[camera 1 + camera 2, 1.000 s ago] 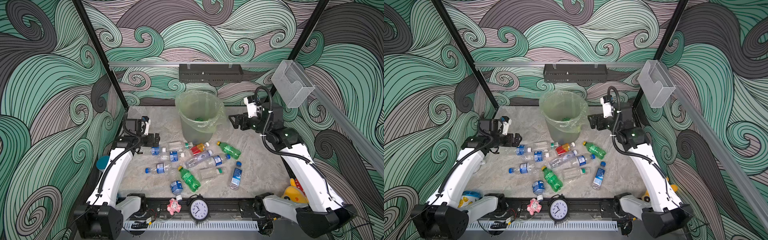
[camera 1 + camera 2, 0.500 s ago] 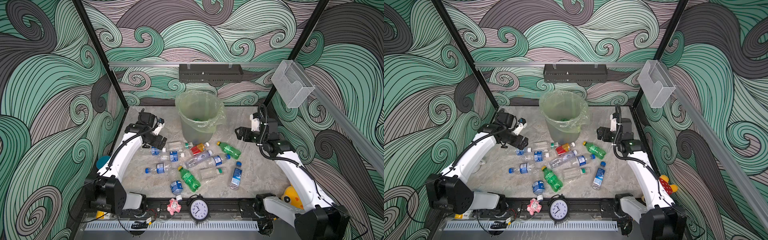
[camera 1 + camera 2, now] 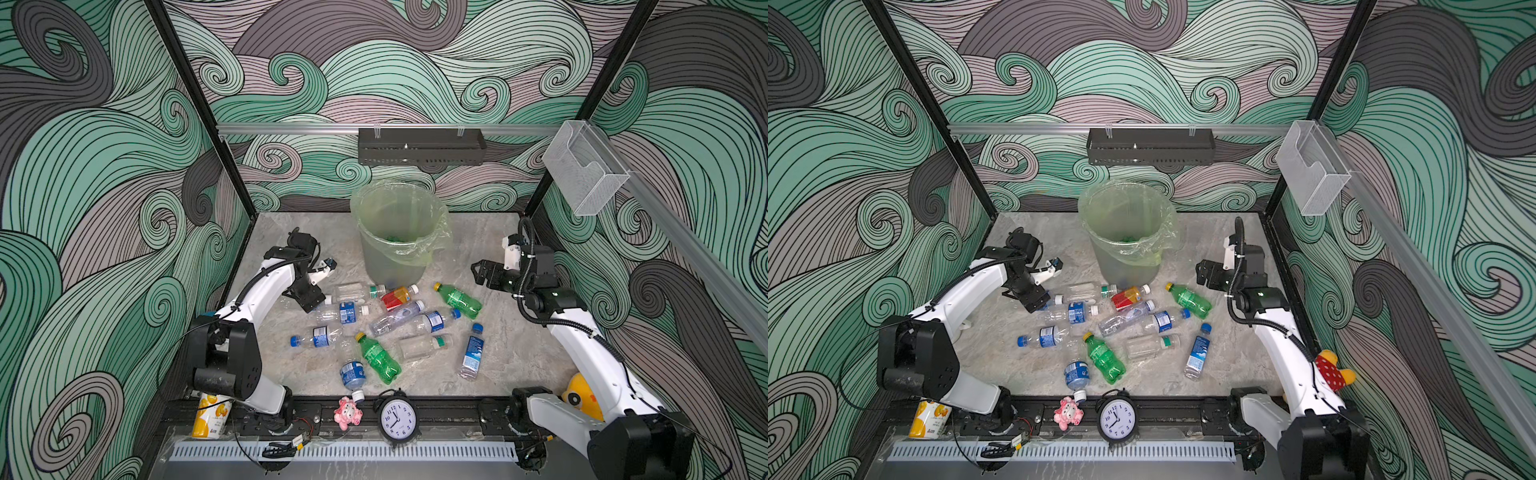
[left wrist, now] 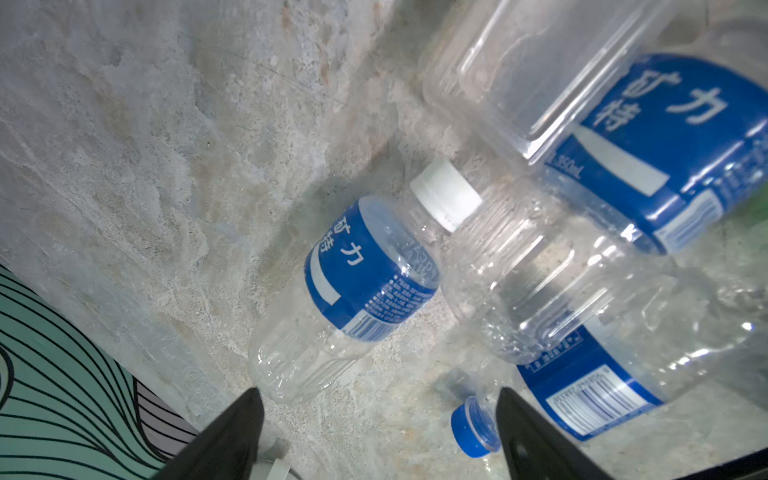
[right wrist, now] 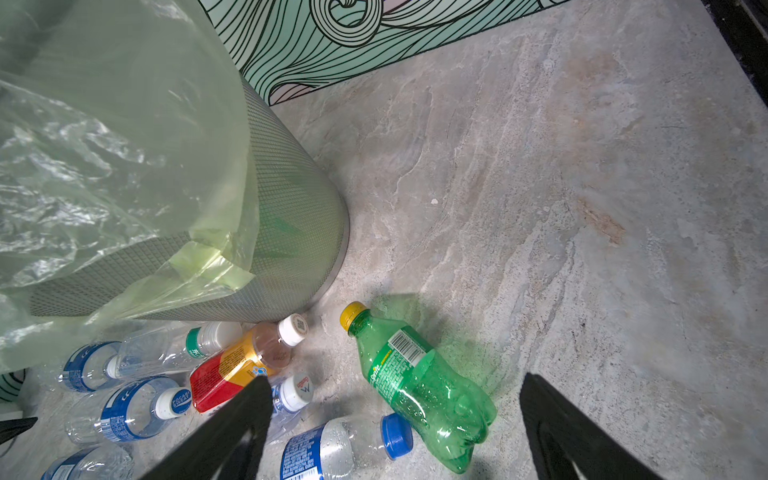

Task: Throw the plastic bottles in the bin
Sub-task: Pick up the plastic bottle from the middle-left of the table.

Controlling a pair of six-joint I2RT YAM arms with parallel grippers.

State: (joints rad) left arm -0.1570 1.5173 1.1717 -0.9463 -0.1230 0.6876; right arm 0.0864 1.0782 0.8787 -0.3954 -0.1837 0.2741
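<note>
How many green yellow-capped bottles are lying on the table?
2. One green bottle lies nearest the right gripper; the other green bottle lies nearer the clock. Something green inside the bin may be another, hidden.

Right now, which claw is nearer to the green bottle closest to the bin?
Right. The right claw hovers close beside that green bottle; the left claw is far across, over clear bottles.

The small plastic bottles (image 3: 378, 357) lie scattered on the marbled tabletop (image 3: 511, 361) just before the round grey bag-lined bin (image 3: 390, 266).
</note>
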